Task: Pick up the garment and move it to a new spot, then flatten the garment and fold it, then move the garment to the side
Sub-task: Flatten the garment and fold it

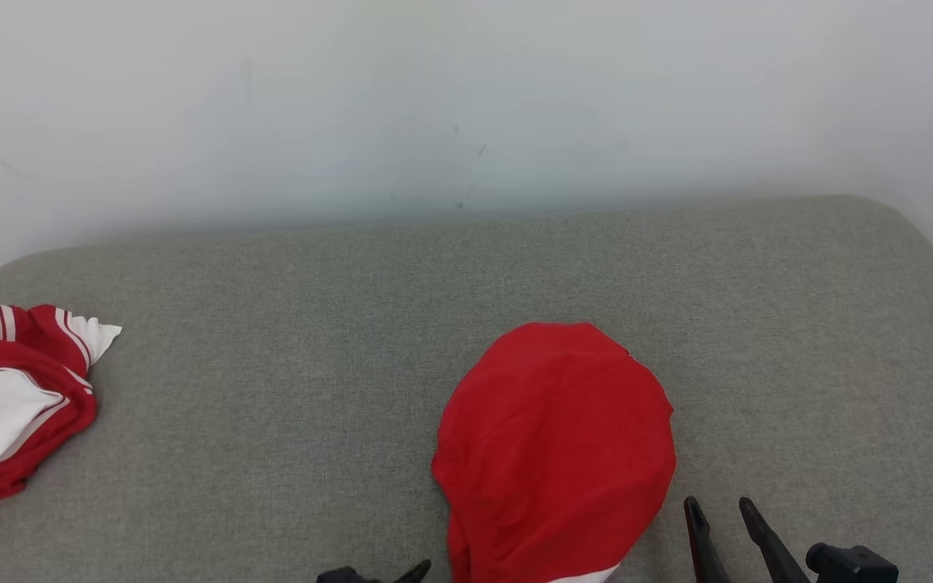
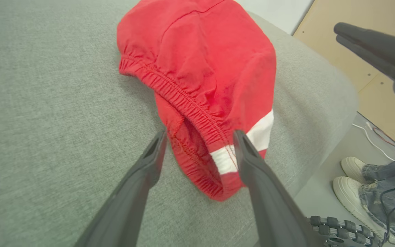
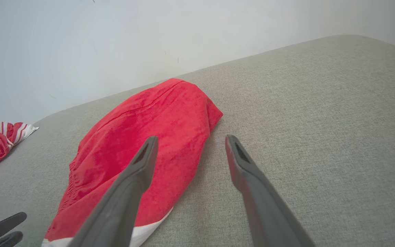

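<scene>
The garment is a pair of red shorts with an elastic waistband and a white stripe. It lies bunched on the grey cushioned surface, near the front edge. My left gripper is open, its two fingers either side of the waistband end and the white stripe, holding nothing. In the head view the left gripper just peeks over the bottom edge. My right gripper stands open just right of the garment, one finger over the cloth's edge in the right wrist view.
A second red-and-white garment lies crumpled at the surface's left end. A pale wall backs the surface. Beyond the front edge, a person's white shoes and cables rest on the floor.
</scene>
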You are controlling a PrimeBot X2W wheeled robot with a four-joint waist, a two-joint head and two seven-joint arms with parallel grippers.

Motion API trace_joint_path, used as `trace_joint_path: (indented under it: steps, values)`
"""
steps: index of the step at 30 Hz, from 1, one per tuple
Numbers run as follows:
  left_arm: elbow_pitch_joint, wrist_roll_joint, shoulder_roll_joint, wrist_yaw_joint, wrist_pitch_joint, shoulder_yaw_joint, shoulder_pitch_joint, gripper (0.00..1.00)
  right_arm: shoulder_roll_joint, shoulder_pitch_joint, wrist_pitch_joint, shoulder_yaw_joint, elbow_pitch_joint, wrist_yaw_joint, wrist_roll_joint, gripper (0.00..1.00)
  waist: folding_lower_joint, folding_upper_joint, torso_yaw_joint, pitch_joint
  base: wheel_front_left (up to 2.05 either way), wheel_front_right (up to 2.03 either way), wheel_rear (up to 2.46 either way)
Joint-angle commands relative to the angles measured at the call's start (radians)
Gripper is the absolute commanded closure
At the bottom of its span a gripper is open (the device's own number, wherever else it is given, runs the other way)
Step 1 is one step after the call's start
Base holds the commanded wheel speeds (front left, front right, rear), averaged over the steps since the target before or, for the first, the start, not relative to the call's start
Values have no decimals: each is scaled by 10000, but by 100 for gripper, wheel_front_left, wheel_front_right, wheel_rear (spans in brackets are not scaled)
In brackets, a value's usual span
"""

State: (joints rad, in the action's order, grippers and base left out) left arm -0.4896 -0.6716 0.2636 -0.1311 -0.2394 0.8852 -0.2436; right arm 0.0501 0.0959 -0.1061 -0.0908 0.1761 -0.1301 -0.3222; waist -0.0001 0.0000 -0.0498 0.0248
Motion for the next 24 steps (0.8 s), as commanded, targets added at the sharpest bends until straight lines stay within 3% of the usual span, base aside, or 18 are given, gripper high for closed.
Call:
trace_joint_path:
  steps: [1, 5, 12, 23, 24]
  values:
    - [204, -324, 111, 16, 251, -92, -78, 0, 4, 72, -26, 24, -20, -14, 23, 0, 1, 0, 15, 13, 0, 0, 0]
    - [559, -1108, 289, 16, 1260, -70, -327, 0, 6, 14, -40, -13, 6, -14, -31, 0, 1, 0, -13, 15, 0, 0, 0]
    - [696, -2042, 80, 42, 2698, -43, -703, 0, 4, -65, -97, -75, 44, -14, -54, 0, 1, 0, -353, -52, 0, 0, 0]
    - [438, -2054, 13, 791, 3660, 55, -1067, 0, 4, -129, -185, -86, 130, -14, -127, 0, 1, 0, -860, -231, 0, 0, 0]
    - [392, -2040, 29, 890, 3751, 69, -1078, 4, 6, -134, -196, -82, 140, -14, -129, 0, 1, 0, -883, -242, 0, 0, 0]
